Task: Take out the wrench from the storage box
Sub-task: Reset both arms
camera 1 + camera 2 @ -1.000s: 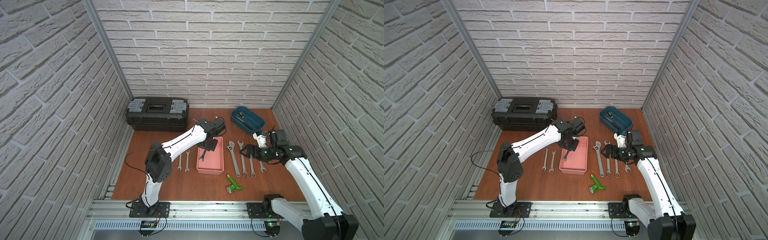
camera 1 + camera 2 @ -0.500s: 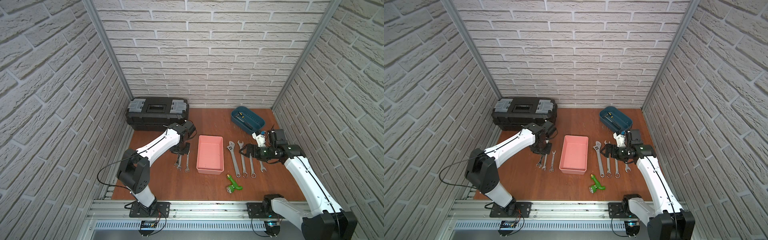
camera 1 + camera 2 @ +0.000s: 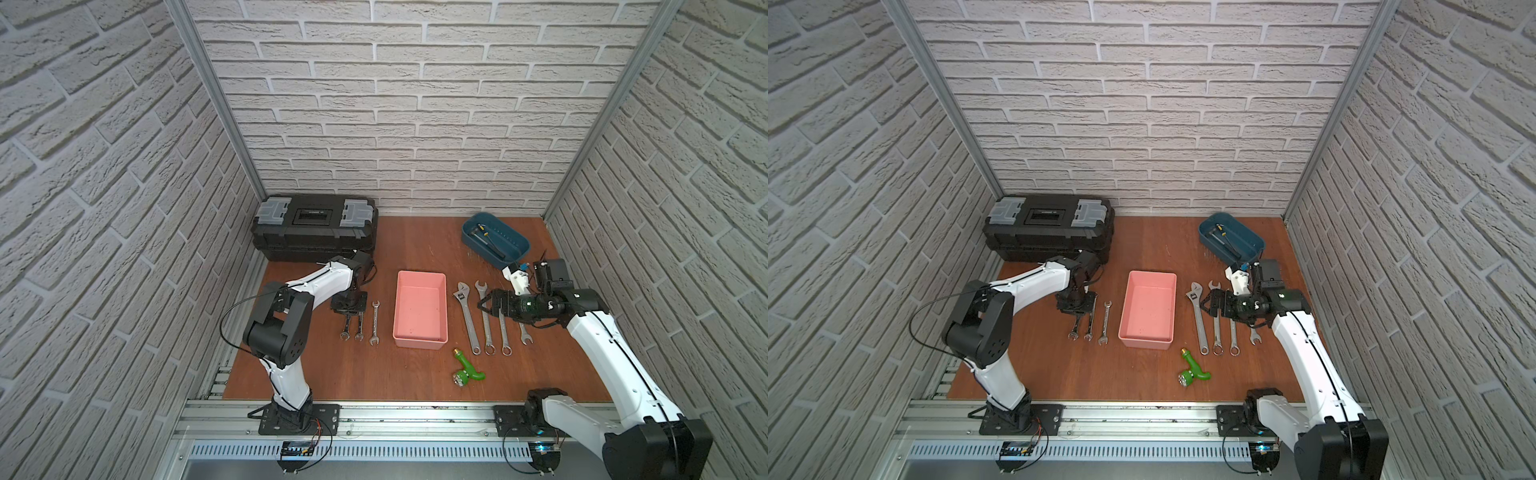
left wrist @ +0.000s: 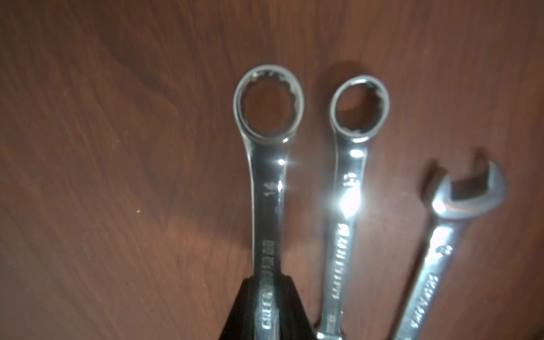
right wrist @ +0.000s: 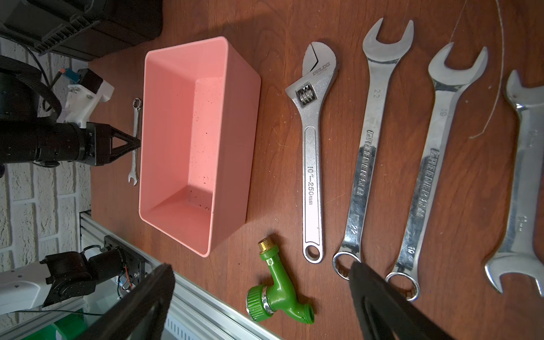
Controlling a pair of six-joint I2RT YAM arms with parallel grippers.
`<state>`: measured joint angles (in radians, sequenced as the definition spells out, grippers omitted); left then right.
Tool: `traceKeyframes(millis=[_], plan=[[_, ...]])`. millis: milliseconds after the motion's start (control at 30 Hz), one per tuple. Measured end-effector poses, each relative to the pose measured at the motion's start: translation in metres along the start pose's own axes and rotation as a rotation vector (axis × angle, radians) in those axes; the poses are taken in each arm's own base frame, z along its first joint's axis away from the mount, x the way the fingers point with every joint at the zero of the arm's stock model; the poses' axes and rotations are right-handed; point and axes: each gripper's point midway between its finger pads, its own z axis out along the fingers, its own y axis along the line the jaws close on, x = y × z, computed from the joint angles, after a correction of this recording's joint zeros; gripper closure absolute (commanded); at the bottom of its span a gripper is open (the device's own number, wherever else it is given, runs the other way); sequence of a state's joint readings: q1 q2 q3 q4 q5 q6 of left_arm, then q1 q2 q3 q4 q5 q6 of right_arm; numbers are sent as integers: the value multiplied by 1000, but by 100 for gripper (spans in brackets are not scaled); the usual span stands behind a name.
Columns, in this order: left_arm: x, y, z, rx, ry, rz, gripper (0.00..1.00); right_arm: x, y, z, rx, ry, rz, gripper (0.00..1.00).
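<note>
The storage box (image 3: 419, 311) (image 3: 1148, 307) (image 5: 200, 132) is a small pink bin on the wooden table, with nothing inside. Left of it, my left gripper (image 3: 348, 316) (image 3: 1076, 316) (image 4: 269, 309) is shut on the shank of a small silver combination wrench (image 3: 345, 331) (image 3: 1074, 331) (image 4: 266, 182). This wrench is held low over the table, at the left end of a row with two other small wrenches (image 3: 375, 322) (image 4: 348, 206). My right gripper (image 3: 484, 305) (image 3: 1207, 305) (image 5: 262, 266) stands open over the large wrenches right of the box, holding nothing.
Several large wrenches (image 3: 467, 318) (image 5: 312, 147) lie side by side right of the box. A green tap fitting (image 3: 467, 370) (image 5: 276, 291) lies near the front. A black toolbox (image 3: 313, 226) stands at the back left. A teal tray (image 3: 515, 245) sits at the back right.
My left arm has carried the wrench from above the pink box leftwards and down beside the two small wrenches. The right arm has stayed put.
</note>
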<state>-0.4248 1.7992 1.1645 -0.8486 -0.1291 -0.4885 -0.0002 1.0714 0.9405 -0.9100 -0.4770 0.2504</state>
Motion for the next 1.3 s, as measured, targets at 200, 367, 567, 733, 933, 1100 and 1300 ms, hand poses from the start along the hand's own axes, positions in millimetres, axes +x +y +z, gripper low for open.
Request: traceKeyframes(millis=[200, 367, 567, 733, 933, 1100, 1300], plan=[[-7, 2, 11, 11, 2, -7, 80, 0, -2, 3, 3, 12, 3, 3], [-7, 5, 11, 15, 7, -10, 64, 0, -3, 4, 5, 18, 6, 3], [-7, 7, -1, 24, -2, -18, 48, -2, -6, 4, 18, 14, 1, 1], [-28, 24, -46, 72, -184, -36, 27, -22, -28, -4, 103, -85, 17, 1], [-47, 86, -74, 79, -493, -148, 2, -54, -69, -15, 243, -348, 3, 1], [-41, 116, -43, 26, -613, -203, 2, -57, -116, 6, 392, -525, -25, 1], [-59, 125, -46, -32, -769, -163, 2, -68, -145, 25, 482, -618, -89, 1]])
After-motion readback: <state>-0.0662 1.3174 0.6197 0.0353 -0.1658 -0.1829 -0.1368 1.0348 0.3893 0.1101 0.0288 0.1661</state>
